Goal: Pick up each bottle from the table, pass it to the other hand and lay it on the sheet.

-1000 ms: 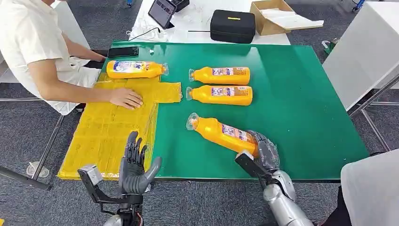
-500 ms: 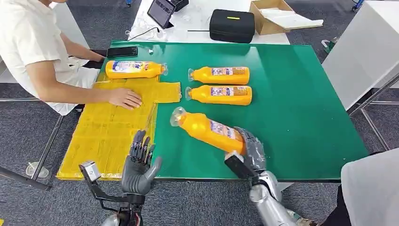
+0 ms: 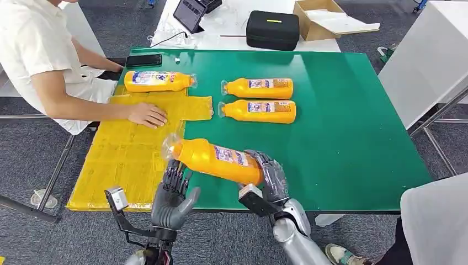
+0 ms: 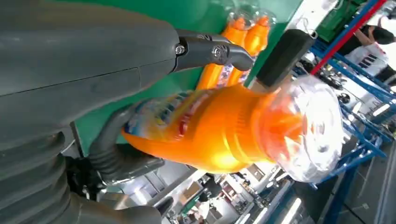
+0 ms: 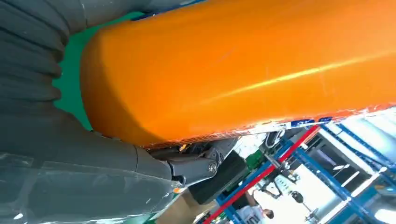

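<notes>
Passing a bottle from one hand to the other, shown at the hand-over step. Nearest the robot, the left hand [image 3: 172, 196] is raised at the table's front edge with its fingers spread and nothing between them; its fingertips [image 3: 176, 172] reach up just under the neck end of the carried bottle [image 3: 216, 160]. The left wrist view shows that bottle [image 4: 219, 128] lying across the palm side of the open hand, though whether it touches any finger cannot be told. Beside it, the right hand [image 3: 269, 175] is clamped around the base end of the bottle, holding it clear of the green table [image 3: 353, 138], nearly level, cap end toward the yellow sheet [image 3: 124, 157]. The right wrist view confirms the orange body [image 5: 243, 65] seated against that hand.

By this reading the next move calls for the left fingers to close round the neck or shoulder before the right hand lets go; a release too soon would drop the bottle at the sheet's edge.

Farther off, two bottles [image 3: 258, 99] lie side by side on the table, awaiting their turn. One bottle [image 3: 157, 81] rests at the sheet's far end. A person's hand [image 3: 147, 115] presses flat on the sheet.
</notes>
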Robot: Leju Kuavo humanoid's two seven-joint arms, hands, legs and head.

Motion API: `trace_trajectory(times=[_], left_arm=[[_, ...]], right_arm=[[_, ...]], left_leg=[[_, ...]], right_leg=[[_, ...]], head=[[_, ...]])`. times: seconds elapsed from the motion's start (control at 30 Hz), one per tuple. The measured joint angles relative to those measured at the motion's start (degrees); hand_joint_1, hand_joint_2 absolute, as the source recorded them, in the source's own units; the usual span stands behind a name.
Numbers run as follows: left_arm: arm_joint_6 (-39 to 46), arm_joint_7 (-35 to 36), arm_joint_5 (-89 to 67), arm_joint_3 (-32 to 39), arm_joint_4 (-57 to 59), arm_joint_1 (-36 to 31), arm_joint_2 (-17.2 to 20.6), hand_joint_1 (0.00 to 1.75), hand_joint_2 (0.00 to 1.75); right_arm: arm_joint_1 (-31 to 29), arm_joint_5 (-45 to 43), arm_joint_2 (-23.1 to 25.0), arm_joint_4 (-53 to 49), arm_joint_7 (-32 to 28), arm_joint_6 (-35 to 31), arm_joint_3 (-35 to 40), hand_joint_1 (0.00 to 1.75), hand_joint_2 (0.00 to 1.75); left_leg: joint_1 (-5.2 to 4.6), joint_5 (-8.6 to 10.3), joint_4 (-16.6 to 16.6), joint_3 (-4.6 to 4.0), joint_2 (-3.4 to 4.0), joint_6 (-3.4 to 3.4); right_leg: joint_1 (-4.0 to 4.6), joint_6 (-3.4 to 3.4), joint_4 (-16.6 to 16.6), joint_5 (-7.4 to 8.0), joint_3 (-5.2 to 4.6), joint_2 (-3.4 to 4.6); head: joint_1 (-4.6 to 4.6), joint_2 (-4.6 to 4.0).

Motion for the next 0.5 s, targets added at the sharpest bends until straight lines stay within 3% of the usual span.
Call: trace_trajectory(times=[0.5], left_arm=[[-0.26, 1.44, -1.92, 0.55, 0.07, -2.03, -0.46, 0.00, 1.75]], right_arm=[[-1.90, -0.35, 1.73, 2.53, -1.31, 1.57, 6.75, 1.75, 1.75]], left_leg=[[0.01, 0.00, 0.00, -0.06, 0.00, 0.00]], right_leg=[[0.01, 0.00, 0.01, 0.00, -0.06, 0.00]], head=[[0.00, 0.00]])
